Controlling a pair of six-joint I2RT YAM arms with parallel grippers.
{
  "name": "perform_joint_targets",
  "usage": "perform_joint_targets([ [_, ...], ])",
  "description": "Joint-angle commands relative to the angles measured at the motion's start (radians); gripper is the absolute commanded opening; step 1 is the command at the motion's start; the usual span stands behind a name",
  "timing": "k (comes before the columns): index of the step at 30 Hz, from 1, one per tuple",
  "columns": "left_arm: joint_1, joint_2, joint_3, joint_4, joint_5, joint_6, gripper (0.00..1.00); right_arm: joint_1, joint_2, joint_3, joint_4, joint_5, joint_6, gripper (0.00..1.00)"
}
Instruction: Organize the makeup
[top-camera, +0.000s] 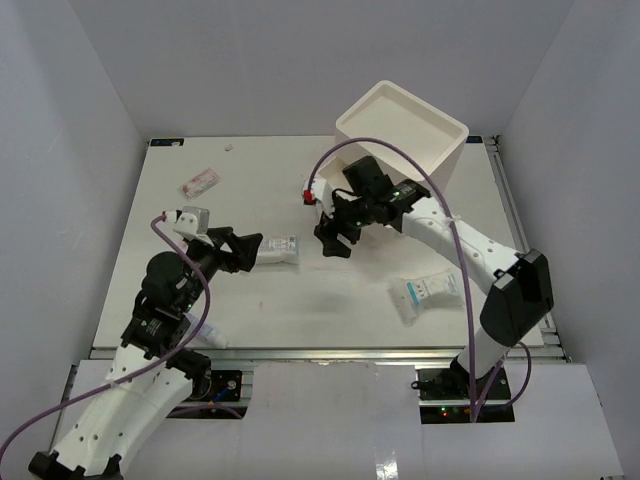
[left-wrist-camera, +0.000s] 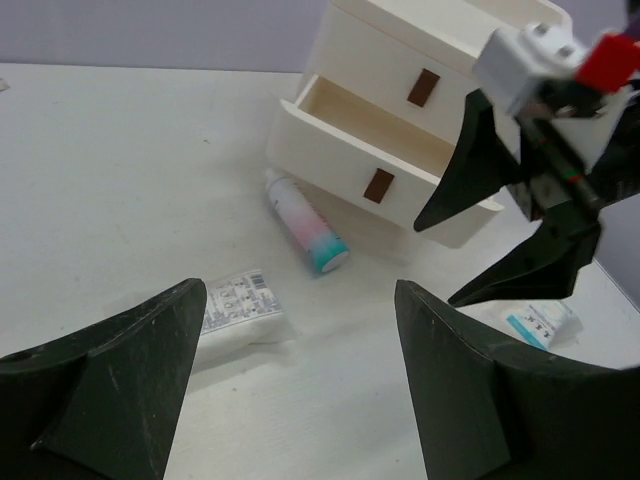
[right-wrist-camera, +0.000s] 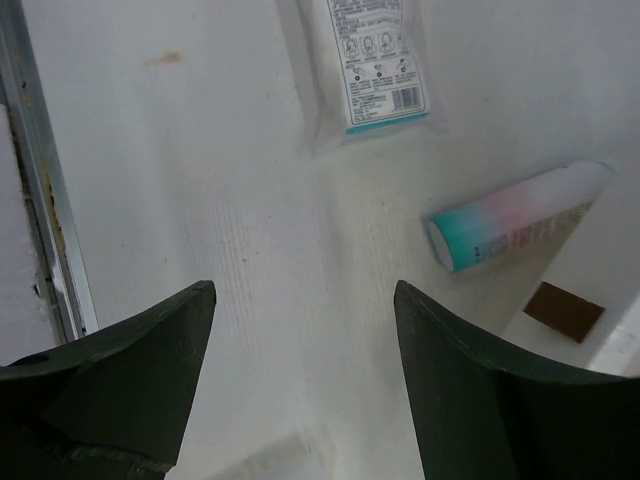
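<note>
My left gripper (top-camera: 246, 250) is open and empty, just left of a white packet with teal print (top-camera: 279, 248). In the left wrist view (left-wrist-camera: 300, 292) that packet (left-wrist-camera: 238, 305) lies by the left finger. My right gripper (top-camera: 335, 238) is open and empty, raised over the table in front of the drawer box (top-camera: 405, 130). A white bottle with a teal end (right-wrist-camera: 515, 230) lies beside the box; it also shows in the left wrist view (left-wrist-camera: 305, 222). A second packet (top-camera: 425, 293) lies front right. A pinkish sachet (top-camera: 198, 182) lies back left. No sponges are in view.
The white two-drawer box has one drawer (left-wrist-camera: 340, 125) pulled open, with nothing showing inside it. The right arm's gripper (left-wrist-camera: 520, 200) hangs in front of the box. A small white item (top-camera: 207, 337) lies by the left arm near the table's front edge (top-camera: 320, 350).
</note>
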Motion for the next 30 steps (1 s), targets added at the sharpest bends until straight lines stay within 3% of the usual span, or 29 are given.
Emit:
perform_joint_targets([
  [1, 0.005, -0.132, -0.024, -0.067, -0.177, -0.015, 0.87, 0.074, 0.112, 0.095, 0.076, 0.297, 0.216, 0.82],
  [8, 0.005, -0.213, -0.041, -0.066, -0.238, -0.026, 0.87, 0.168, 0.252, 0.103, 0.213, 0.712, 0.475, 0.94],
  [13, 0.005, -0.210, -0.041, -0.064, -0.236, -0.028, 0.87, 0.174, 0.337, 0.166, 0.229, 0.879, 0.540, 0.96],
  [30, 0.005, -0.218, -0.039, -0.061, -0.222, -0.026, 0.87, 0.171, 0.498, 0.215, 0.267, 1.020, 0.618, 0.95],
])
